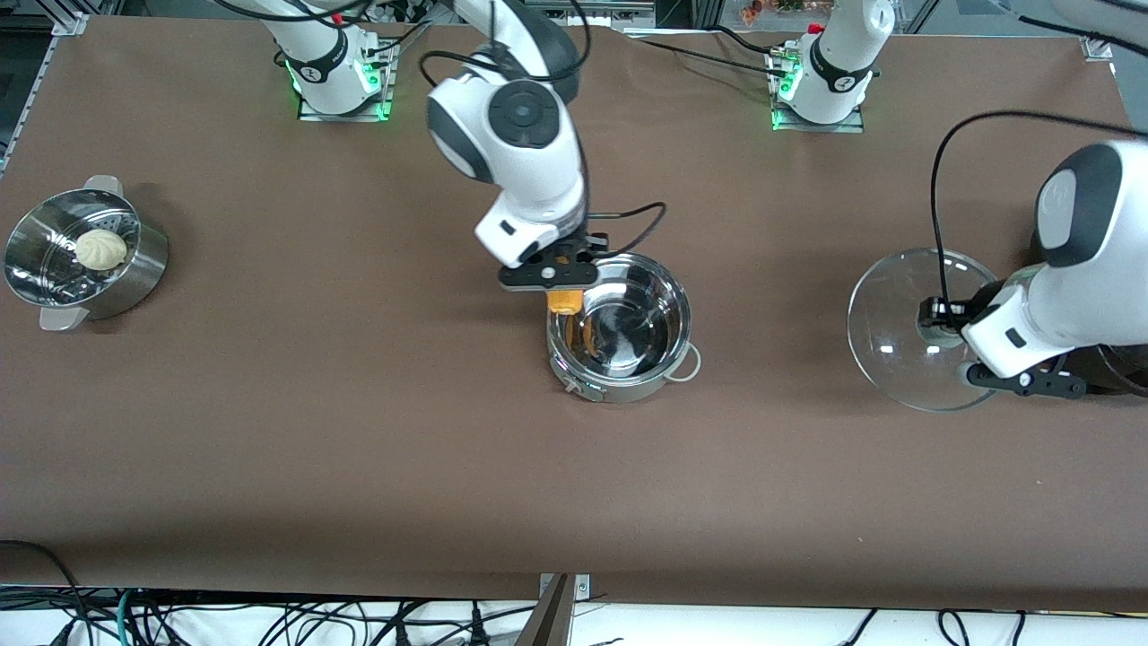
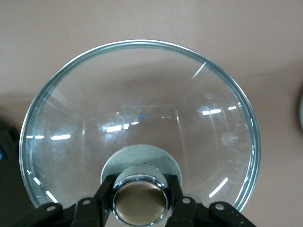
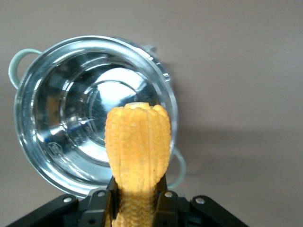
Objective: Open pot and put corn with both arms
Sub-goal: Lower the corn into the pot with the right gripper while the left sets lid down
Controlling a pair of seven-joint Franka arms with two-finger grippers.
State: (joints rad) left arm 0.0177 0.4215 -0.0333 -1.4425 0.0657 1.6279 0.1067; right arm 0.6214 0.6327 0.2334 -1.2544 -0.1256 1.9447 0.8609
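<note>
the pot [image 1: 621, 330] sat mid-table, uncovered. the corn [image 1: 565, 301] was held over its rim. the lid [image 1: 906, 327] was held toward the left arm's end, the steamer pot [image 1: 85, 251] toward the right arm's end.

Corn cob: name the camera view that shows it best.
The right wrist view. The corn fills the foreground, kernels clear, held upright in the right hand over the open pot. The front view shows only a small orange end under that hand. The left wrist view shows none of it.
</note>
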